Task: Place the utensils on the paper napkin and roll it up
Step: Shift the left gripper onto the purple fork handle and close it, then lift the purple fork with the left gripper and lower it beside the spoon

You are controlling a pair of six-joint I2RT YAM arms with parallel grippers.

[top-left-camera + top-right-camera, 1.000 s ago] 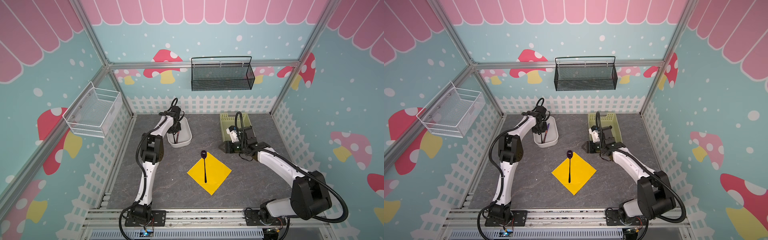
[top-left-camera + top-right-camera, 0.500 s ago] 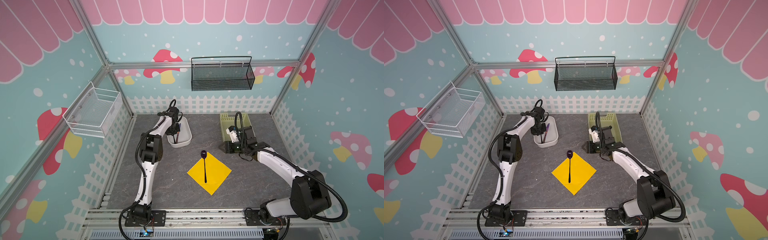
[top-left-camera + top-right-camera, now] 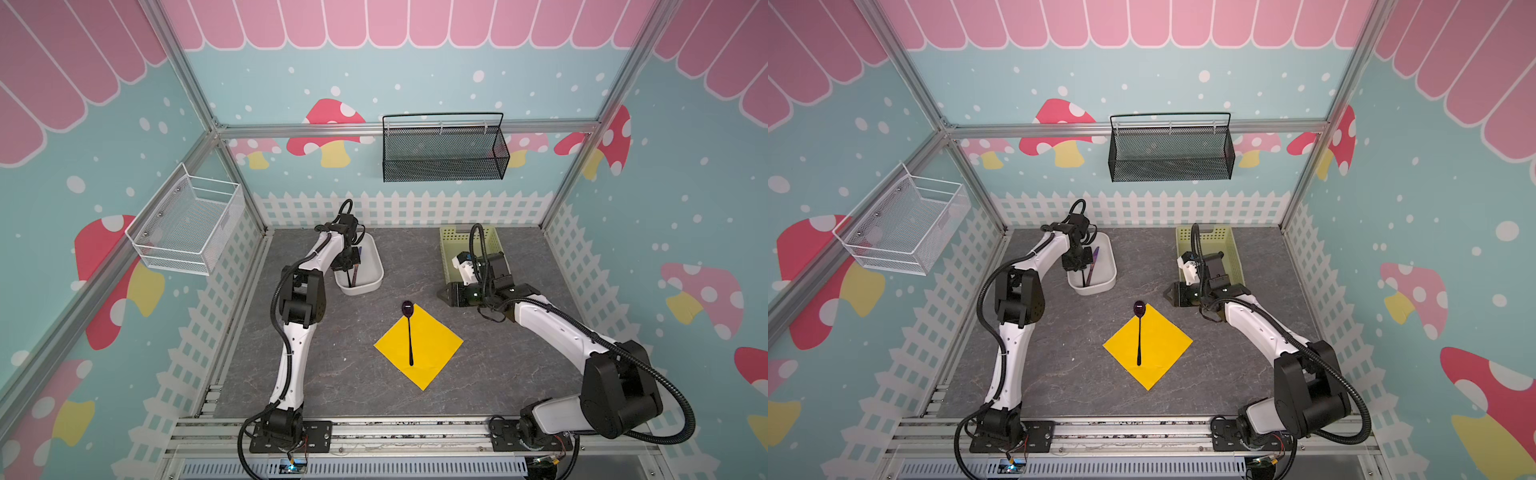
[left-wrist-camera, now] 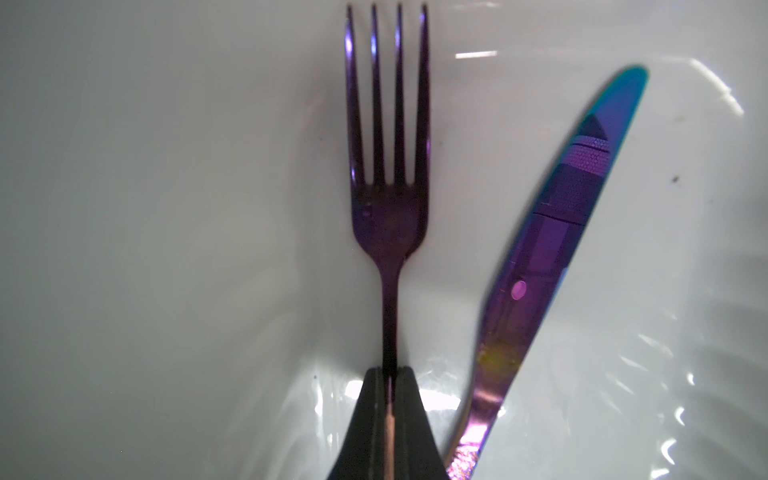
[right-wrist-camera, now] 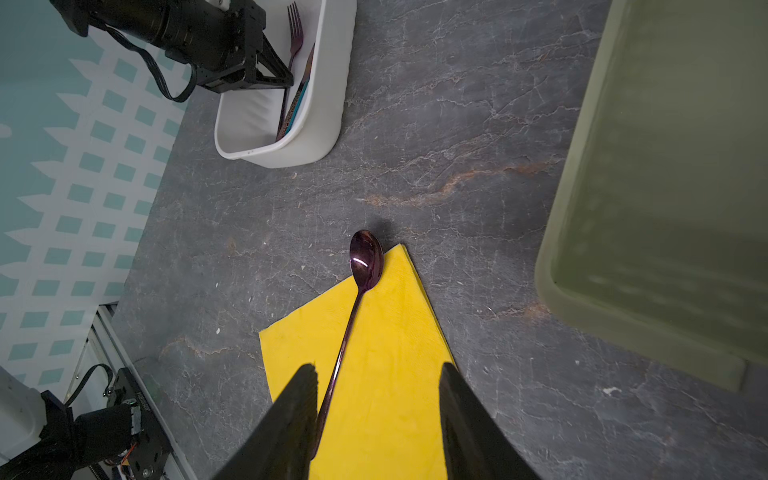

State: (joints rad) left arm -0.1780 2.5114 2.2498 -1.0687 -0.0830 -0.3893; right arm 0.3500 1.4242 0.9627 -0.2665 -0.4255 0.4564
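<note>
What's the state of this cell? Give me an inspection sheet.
Surface: grey marbled tabletop, no spills seen.
Job's things: bright yellow square paper napkin lies flat; dark-purple spoon on it, bowl past a corner; dark-purple fork and violet knife in the white oblong plastic tub.
Clutter: pale green perforated basket at back right.
Grippers: left gripper shut on the fork's handle; right gripper open, empty.
Cables: black hoses along both arms.
Surroundings: black mesh basket and white wire basket on the walls.

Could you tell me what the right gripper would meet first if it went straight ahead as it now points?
Probably the spoon on the napkin, lying ahead of the open right gripper; depth is unclear.
</note>
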